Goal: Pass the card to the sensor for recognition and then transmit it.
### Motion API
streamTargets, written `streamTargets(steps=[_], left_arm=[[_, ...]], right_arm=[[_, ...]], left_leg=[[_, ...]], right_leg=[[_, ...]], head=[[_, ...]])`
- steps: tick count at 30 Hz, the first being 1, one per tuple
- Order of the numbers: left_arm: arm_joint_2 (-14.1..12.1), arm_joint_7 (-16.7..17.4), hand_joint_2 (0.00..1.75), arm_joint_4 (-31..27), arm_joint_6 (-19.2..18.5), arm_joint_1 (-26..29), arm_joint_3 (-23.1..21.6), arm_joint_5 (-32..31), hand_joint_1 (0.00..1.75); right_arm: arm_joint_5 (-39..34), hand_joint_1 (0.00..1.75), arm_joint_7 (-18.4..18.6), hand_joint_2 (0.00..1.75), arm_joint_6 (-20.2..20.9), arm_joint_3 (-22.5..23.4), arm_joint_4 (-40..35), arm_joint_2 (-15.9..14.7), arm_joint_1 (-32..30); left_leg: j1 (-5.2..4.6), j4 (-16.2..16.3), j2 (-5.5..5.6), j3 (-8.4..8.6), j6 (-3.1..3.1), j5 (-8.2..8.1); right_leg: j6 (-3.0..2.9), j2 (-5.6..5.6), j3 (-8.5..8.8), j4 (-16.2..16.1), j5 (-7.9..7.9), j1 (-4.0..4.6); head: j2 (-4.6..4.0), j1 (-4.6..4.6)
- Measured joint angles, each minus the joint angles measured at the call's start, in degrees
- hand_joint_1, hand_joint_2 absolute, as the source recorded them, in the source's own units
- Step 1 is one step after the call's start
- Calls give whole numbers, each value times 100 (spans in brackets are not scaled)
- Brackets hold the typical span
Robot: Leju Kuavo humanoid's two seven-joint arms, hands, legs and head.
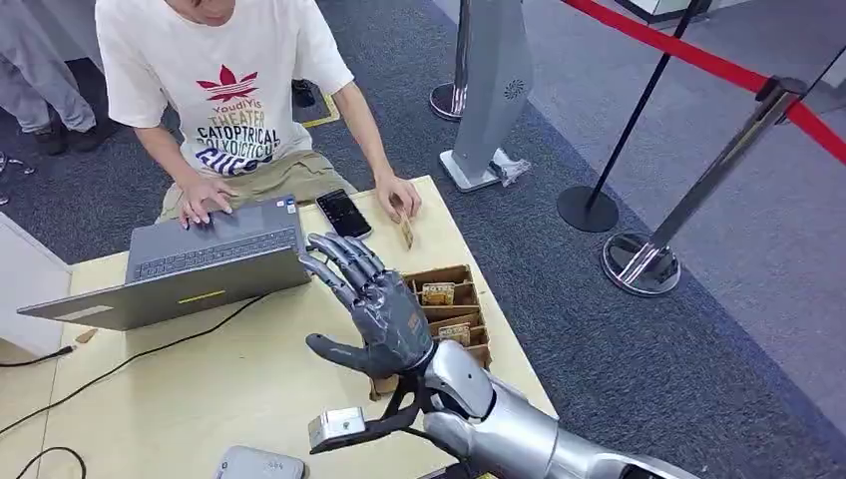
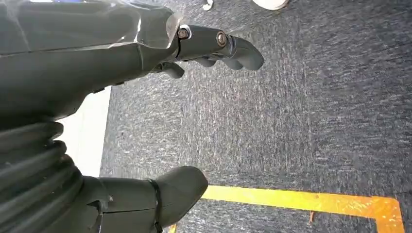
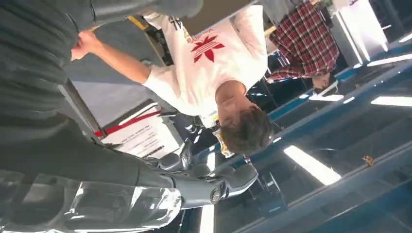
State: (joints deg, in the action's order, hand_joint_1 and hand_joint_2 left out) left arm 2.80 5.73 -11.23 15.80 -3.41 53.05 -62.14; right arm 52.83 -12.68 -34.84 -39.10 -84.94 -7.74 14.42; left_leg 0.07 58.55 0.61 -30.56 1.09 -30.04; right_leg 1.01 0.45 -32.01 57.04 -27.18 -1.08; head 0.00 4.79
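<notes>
My right hand (image 1: 377,311) is raised above the wooden table (image 1: 249,379), palm toward the laptop, fingers spread and holding nothing. Just right of it lies a cardboard tray (image 1: 474,299) with brown cards (image 1: 438,292) in its slots. A person's hand (image 1: 397,195) holds another brown card (image 1: 406,233) on edge at the table's far side. A grey rounded device (image 1: 257,464) lies at the table's near edge. In the right wrist view my fingers (image 3: 218,187) point up toward the person. My left hand (image 2: 145,53) hangs over the carpet with nothing between fingers and thumb (image 2: 175,189).
A person in a white T-shirt (image 1: 224,90) sits across the table typing on a grey laptop (image 1: 200,264). A black phone (image 1: 343,213) lies beside it. Cables (image 1: 130,364) run across the table. Stanchions with red tape (image 1: 648,259) and a grey kiosk base (image 1: 489,90) stand at right.
</notes>
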Motion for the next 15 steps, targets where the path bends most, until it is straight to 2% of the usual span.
streamTargets(steps=[1,2,4,5,10,13,15], left_arm=[[0,0,175,0,2,11,20,0,0],[2,0,175,0,4,19,35,0,0],[18,0,175,0,13,25,87,0,0],[26,0,175,0,15,28,109,-2,0],[44,0,175,-2,15,32,151,-15,0],[46,0,175,-2,13,34,190,-26,0],[50,0,175,-2,13,35,234,-26,0]], right_arm=[[52,58,9,175,2,0,0,-22,-10],[88,51,18,175,0,2,0,-35,-21],[217,51,72,175,0,7,0,-70,-47],[315,56,112,175,2,4,0,-81,-57],[921,51,335,175,-7,7,18,-116,-104],[1132,56,418,175,-4,4,72,-122,-117],[1244,68,472,175,2,4,116,-131,-117]], left_leg=[[0,0,0,0,0,0],[0,0,0,0,0,0],[0,0,0,-1,0,0],[0,0,0,-1,0,0],[-1,0,0,-2,0,0],[-1,0,0,-2,0,0],[-1,0,0,-2,0,0]], right_leg=[[0,1,0,1,0,0],[0,1,0,1,0,0],[0,0,0,1,0,0],[0,0,0,1,0,0],[0,1,0,0,0,-1],[0,0,0,0,0,-1],[0,0,0,0,0,-1]], head=[[0,0],[0,2],[0,2],[0,2],[0,2],[0,2],[0,2]])
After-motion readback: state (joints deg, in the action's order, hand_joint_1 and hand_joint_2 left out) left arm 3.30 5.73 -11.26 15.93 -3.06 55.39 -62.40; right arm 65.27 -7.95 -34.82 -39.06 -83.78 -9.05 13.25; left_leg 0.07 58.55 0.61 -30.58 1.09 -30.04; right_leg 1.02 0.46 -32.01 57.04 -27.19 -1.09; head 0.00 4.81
